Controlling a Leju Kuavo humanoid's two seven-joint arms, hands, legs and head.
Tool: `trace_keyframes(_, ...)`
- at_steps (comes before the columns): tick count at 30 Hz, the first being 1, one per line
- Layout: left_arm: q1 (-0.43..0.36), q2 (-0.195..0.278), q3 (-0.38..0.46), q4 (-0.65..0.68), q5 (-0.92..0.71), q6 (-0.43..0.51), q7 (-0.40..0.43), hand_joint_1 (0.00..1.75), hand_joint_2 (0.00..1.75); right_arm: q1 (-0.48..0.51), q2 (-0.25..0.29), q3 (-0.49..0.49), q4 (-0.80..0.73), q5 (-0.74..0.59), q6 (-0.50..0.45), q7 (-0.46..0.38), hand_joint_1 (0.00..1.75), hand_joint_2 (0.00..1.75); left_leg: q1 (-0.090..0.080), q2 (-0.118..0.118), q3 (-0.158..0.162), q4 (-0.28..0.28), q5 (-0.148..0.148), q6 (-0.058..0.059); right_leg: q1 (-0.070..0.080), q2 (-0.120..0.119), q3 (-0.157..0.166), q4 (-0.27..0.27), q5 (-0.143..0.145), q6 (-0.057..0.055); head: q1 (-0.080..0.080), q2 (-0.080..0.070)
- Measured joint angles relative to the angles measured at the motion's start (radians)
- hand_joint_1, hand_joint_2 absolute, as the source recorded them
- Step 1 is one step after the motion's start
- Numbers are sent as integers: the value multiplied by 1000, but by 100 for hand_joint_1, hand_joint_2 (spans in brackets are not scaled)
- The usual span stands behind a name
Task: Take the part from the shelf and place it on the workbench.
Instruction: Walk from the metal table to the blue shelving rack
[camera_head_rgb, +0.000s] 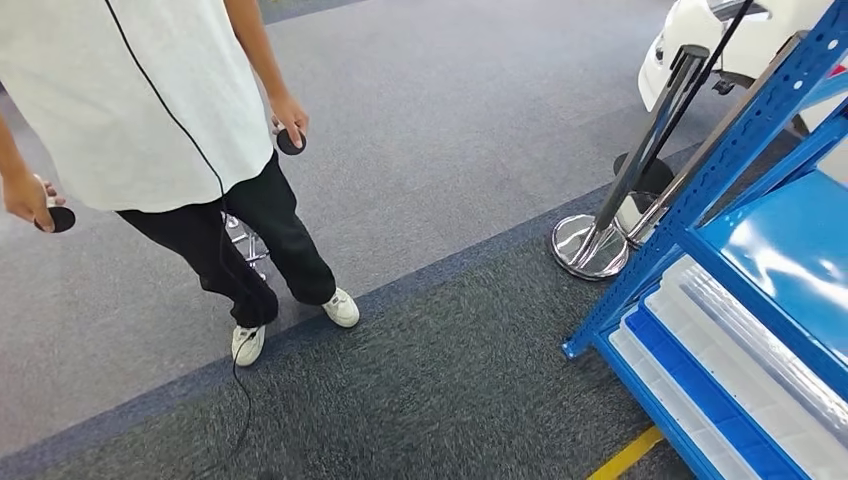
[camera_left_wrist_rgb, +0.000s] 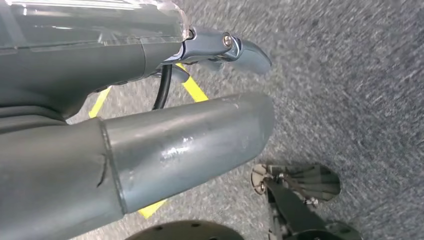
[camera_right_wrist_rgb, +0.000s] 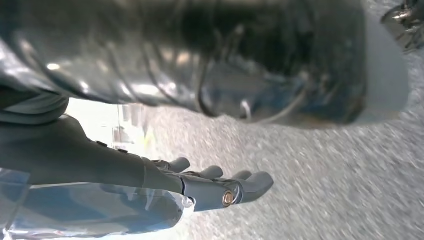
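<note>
blue shelf (camera_head_rgb: 700, 215), person (camera_head_rgb: 130, 100), hands seemingly empty

Head cam high, down; wrist cams floor-close.

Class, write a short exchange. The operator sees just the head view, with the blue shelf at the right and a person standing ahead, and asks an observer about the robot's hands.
Operator: Is the left hand carrying a part?
Observer: No, the left hand holds nothing. Its thumb is stretched out straight.
Operator: And the right?
Observer: The right hand holds nothing either. Its fingers are extended over the grey carpet.
</note>
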Motion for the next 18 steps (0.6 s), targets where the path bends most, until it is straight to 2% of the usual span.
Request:
trace_keyframes(1,1,0,0,0,0,0,0,0,0,-2,0,0,0,0,0,0,0,0,0,15,2,-4,2,3,-2,-34,-24,50,-31,4,2,0)
trace_keyframes(2,3,0,0,0,0,0,0,0,0,-3,0,0,0,1,0,0,0,0,-1,29,2,-5,2,5,-5,-55,-55,112,-63,9,4,0)
trace_keyframes(3,4,0,0,0,0,0,0,0,0,-4,0,0,0,1,0,0,0,0,-1,45,3,-4,0,4,-9,-66,-84,170,-86,14,4,0)
trace_keyframes(4,5,0,0,0,0,0,0,0,0,-4,0,0,0,2,0,0,0,0,-1,60,3,-3,-3,2,-13,-71,-101,206,-92,20,5,0)
trace_keyframes(5,5,0,0,0,0,0,0,0,0,-3,0,0,0,3,0,0,0,0,1,73,5,-1,-6,-1,-18,-76,-101,205,-80,26,5,0)
trace_keyframes(6,4,-1,0,0,0,0,0,0,0,-3,-1,0,0,4,0,0,0,0,4,85,7,3,-11,-6,-22,-83,-80,164,-51,31,5,0)
trace_keyframes(8,3,-1,0,0,0,-1,0,0,0,-2,-2,-1,0,5,0,0,0,0,7,108,10,16,-26,-21,-25,-118,-13,35,6,35,5,0)
trace_keyframes(9,3,0,1,0,0,-1,0,0,0,-3,-1,-1,0,5,0,0,0,0,6,116,11,23,-34,-30,-24,-133,9,-8,20,30,4,0)
trace_keyframes(10,2,0,1,0,0,-2,0,0,0,-4,-1,-1,0,5,0,0,0,0,4,124,13,27,-41,-38,-20,-141,18,-28,21,22,4,0)
trace_keyframes(12,-1,0,1,0,-3,-2,1,0,0,-4,0,-1,0,5,0,1,0,0,2,139,22,27,-48,-50,-16,-127,16,-24,17,3,3,0)
trace_keyframes(13,-3,0,1,0,-5,-2,1,0,0,-3,0,-1,0,6,0,2,0,0,4,139,27,28,-52,-56,-17,-117,17,-25,17,-5,2,0)
trace_keyframes(15,-5,0,1,0,-7,-2,2,0,0,-3,0,-2,0,8,0,5,0,0,8,105,17,67,-85,-65,-20,-98,19,-29,19,-19,1,0)
trace_keyframes(17,-3,0,1,0,-8,-2,3,0,0,-5,0,-2,0,9,0,6,0,0,10,53,-38,189,-153,-66,-19,-78,18,-31,20,-28,0,0)
trace_keyframes(18,0,0,1,0,-8,-2,3,0,0,-6,0,-3,0,9,0,7,0,0,9,41,-74,259,-182,-65,-16,-66,17,-31,21,-31,-1,0)
